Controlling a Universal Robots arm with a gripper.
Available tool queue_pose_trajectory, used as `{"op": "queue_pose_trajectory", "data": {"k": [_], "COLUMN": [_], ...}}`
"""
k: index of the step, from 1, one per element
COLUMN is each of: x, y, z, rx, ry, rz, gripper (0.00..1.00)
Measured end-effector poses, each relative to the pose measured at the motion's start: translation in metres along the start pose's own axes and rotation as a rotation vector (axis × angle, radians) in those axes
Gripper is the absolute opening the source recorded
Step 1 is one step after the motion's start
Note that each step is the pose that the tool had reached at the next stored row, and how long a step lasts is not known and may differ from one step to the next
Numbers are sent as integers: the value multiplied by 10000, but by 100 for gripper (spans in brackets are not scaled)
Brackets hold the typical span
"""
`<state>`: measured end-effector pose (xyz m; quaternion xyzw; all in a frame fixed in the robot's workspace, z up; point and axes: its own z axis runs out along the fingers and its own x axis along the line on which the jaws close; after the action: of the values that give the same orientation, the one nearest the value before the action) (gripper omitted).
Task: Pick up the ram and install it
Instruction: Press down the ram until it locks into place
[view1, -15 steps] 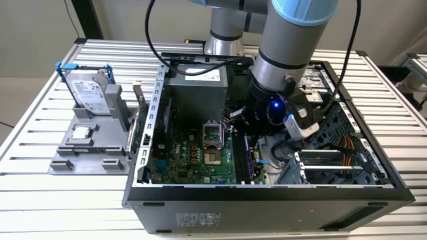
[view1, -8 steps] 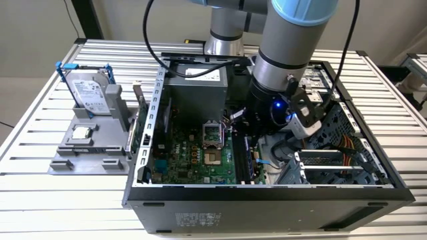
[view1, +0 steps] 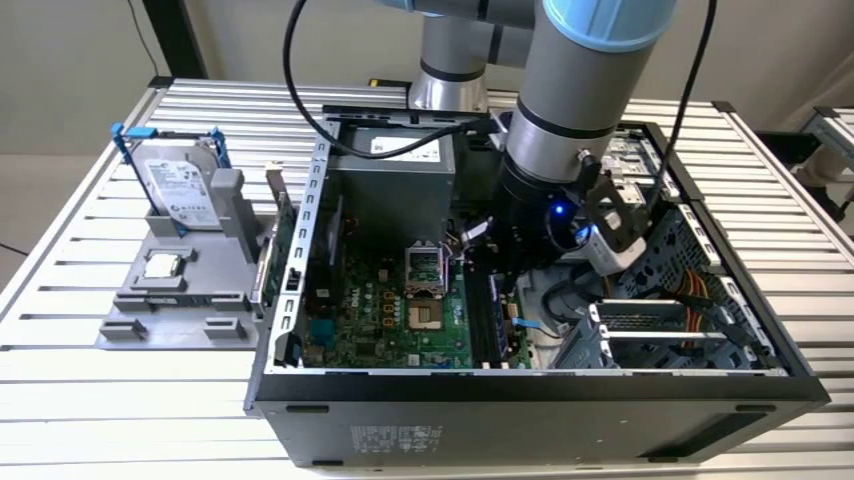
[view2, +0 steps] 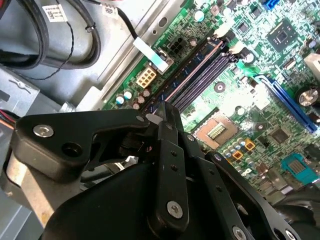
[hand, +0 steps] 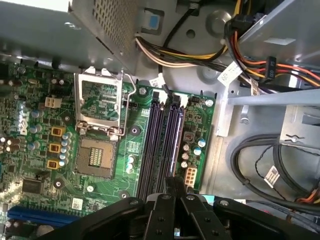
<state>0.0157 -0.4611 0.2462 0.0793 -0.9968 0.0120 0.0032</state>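
Observation:
My gripper (view2: 162, 107) (hand: 172, 181) is down inside the open computer case (view1: 534, 385), with its black fingers closed together right over the end of the black memory slots (hand: 162, 145) (view2: 200, 75) on the green motherboard (view1: 387, 310). A thin strip with a pale pinkish edge (view2: 192, 72) runs along the slot that leads to my fingertips. It may be the ram seated there, but I cannot tell for sure. Nothing sticks out from between the fingers.
The open processor socket (hand: 95, 157) lies beside the slots. Cable bundles (hand: 260, 165) and the drive cage (view1: 667, 320) crowd the other side. The power supply (view1: 387, 190) sits at the case's back. On the exterior view's left, a grey fixture (view1: 174, 315) holds a hard drive (view1: 180, 190) and a processor chip (view1: 163, 265).

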Motion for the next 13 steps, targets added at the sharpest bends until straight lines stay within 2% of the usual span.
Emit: {"op": "queue_pose_trajectory", "data": {"k": [6, 7, 10, 11, 13], "x": [1, 1, 0, 1, 0], "y": [0, 0, 0, 0, 1], "z": [-1, -2, -1, -1, -1], "rx": [-38, -84, -298, -330, -332], "ry": [-19, -29, -75, -81, -83], "rz": [-510, -589, -814, -855, -966], "gripper": [0, 0, 0, 0, 0]}}
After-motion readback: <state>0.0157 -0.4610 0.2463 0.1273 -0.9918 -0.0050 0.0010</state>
